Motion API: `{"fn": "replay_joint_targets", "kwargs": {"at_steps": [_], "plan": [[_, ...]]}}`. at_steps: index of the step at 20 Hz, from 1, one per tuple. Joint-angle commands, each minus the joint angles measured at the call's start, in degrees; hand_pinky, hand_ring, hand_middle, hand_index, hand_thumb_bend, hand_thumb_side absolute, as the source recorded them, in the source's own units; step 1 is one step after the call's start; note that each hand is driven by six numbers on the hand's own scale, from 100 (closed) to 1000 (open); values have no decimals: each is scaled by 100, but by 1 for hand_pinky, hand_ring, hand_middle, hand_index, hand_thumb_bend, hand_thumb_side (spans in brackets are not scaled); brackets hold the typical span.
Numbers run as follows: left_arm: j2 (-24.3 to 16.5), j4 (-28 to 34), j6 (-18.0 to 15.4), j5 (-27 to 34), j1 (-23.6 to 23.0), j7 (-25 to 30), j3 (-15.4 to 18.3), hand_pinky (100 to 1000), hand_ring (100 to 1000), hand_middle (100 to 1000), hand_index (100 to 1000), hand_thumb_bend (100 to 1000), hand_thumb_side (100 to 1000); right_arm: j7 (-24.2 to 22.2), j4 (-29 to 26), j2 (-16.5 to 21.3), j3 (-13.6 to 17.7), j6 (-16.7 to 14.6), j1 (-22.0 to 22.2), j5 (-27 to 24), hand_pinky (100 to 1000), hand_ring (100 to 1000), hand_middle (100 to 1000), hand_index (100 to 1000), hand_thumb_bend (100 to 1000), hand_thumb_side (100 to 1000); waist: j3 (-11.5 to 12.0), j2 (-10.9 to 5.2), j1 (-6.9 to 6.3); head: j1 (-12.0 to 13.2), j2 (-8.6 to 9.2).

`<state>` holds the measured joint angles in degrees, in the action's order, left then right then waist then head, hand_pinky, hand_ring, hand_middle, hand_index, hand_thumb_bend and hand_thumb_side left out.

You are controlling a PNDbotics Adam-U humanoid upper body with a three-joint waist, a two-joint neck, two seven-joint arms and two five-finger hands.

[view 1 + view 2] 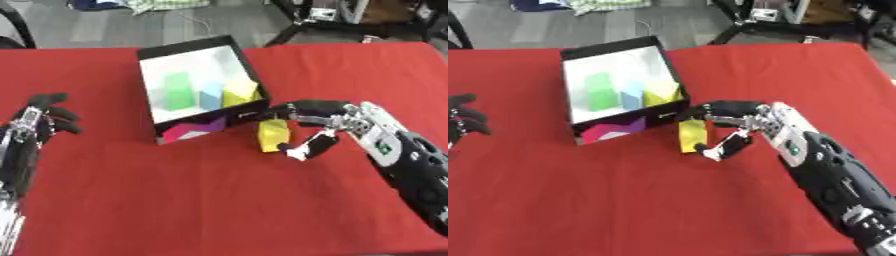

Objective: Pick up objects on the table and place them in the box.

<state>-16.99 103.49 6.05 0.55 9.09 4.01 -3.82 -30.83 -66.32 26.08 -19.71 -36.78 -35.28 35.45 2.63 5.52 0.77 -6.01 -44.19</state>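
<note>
A yellow block (272,134) stands on the red table just in front of the box's near right corner. My right hand (325,125) reaches in from the right, its fingers above the block and its thumb beside it, not yet gripping it. The box (203,86) is black-walled with a white floor and a pink and purple front panel. Inside it are a green block (178,91), a light blue block (211,96) and a yellow block (240,92). My left hand (45,119) hovers above the table at the far left, fingers relaxed, holding nothing.
The red table (201,200) stretches wide in front of the box. Beyond its far edge are a grey floor, black chair or stand legs (293,27) and some cloth (166,5).
</note>
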Motion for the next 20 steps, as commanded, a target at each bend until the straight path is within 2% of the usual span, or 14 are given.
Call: {"fn": "replay_joint_targets", "kwargs": {"at_steps": [1,6,9,11,16,17,18,20], "plan": [[-17,97,-9,15,50,18,32,801,536,553,836,136,957,-488,128,56,31,-671,-21,173,968,776,582,959,100,200,2,-65,-29,8,8],[-9,95,-10,17,53,13,35,801,536,553,836,136,957,-90,135,30,62,-655,-27,213,943,684,457,936,100,109,9,-66,-31,11,8],[-8,96,-10,19,55,8,38,802,535,552,836,136,957,127,103,23,86,-648,-28,196,913,588,350,908,100,100,9,-67,-33,12,8],[-6,95,-9,21,56,6,38,802,535,552,836,136,957,281,67,20,113,-624,-26,146,896,554,311,896,100,100,8,-67,-33,14,8],[-8,97,-8,23,61,1,40,802,535,552,836,135,956,568,-105,31,145,-573,-28,-68,870,496,244,856,100,100,-1,-71,-35,15,8],[-8,98,-8,25,62,0,40,802,535,552,836,135,956,593,-160,38,148,-565,-34,-126,866,486,234,849,100,135,-3,-73,-36,15,8],[-8,98,-7,26,62,-1,40,802,535,552,836,136,956,616,-236,50,154,-560,-51,-185,865,483,230,846,100,100,-5,-76,-37,17,8],[-7,97,-6,28,62,-3,42,802,535,552,836,135,956,625,-397,74,161,-526,-89,-338,867,486,233,842,100,100,-7,-81,-38,21,8]]}}
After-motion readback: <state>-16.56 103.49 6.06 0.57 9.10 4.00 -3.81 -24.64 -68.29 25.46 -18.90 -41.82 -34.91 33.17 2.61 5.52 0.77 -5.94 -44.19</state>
